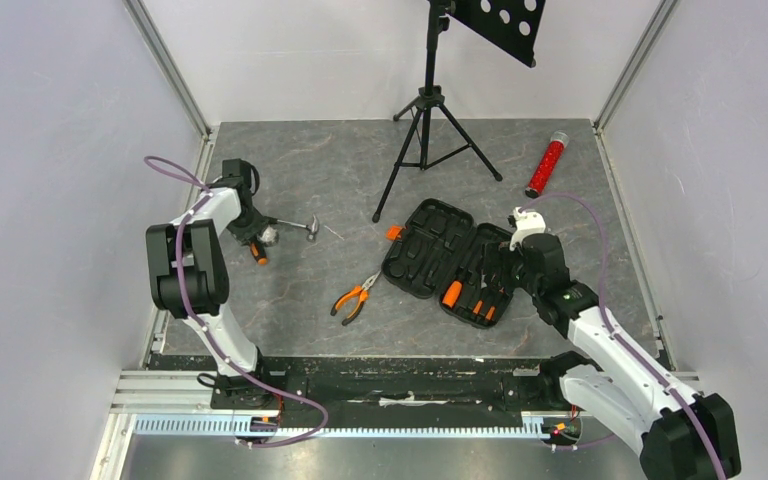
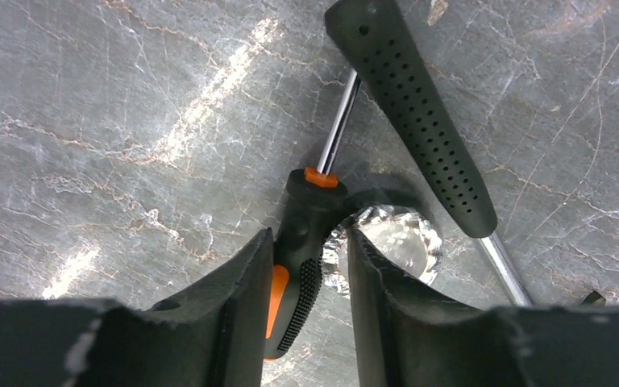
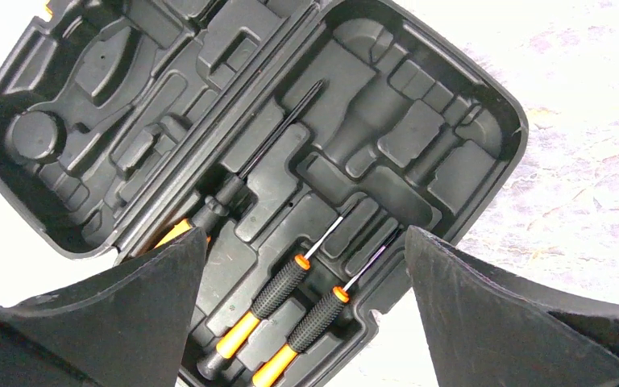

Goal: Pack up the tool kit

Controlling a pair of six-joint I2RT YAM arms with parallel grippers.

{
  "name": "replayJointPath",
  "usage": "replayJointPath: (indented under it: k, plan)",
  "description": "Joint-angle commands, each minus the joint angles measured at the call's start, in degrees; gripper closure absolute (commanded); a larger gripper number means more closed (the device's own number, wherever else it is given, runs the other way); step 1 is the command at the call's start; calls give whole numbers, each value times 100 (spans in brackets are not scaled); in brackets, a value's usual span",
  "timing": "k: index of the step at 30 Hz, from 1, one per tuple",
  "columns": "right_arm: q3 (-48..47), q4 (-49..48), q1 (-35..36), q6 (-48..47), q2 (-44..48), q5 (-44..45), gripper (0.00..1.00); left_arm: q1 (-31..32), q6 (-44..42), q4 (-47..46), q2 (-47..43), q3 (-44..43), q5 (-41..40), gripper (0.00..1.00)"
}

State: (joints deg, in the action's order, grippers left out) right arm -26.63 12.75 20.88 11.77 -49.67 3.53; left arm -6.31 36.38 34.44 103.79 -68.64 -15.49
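Observation:
The black tool kit case (image 1: 450, 262) lies open right of centre, with orange-handled tools in its near half. My right gripper (image 1: 522, 262) hovers over it, open. In the right wrist view its fingers (image 3: 306, 234) straddle two small screwdrivers (image 3: 286, 286) lying in the case's (image 3: 419, 105) moulded slots. At the left, my left gripper (image 1: 257, 237) is down at a screwdriver (image 1: 258, 252) beside the hammer (image 1: 305, 227). In the left wrist view the jaws (image 2: 309, 235) flank the screwdriver's black-and-orange handle (image 2: 306, 234). The left finger touches it and a gap shows on the right.
Orange-handled pliers (image 1: 355, 297) lie loose on the table left of the case. A clear faceted round object (image 2: 395, 242) sits by the hammer's handle (image 2: 419, 113). A black tripod stand (image 1: 430, 130) is at the back centre and a red glittery tube (image 1: 546, 165) at the back right.

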Motion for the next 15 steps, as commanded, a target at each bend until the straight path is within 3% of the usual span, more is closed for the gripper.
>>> replayJointPath:
  k: [1, 15]
  plan:
    - [43, -265, -5, -12, 196, 89, 4, -20, -203, 287, 111, 154, 145, 58]
    - [123, -260, -6, 118, 421, -151, 4, 478, -263, 310, -858, 1005, 722, 55]
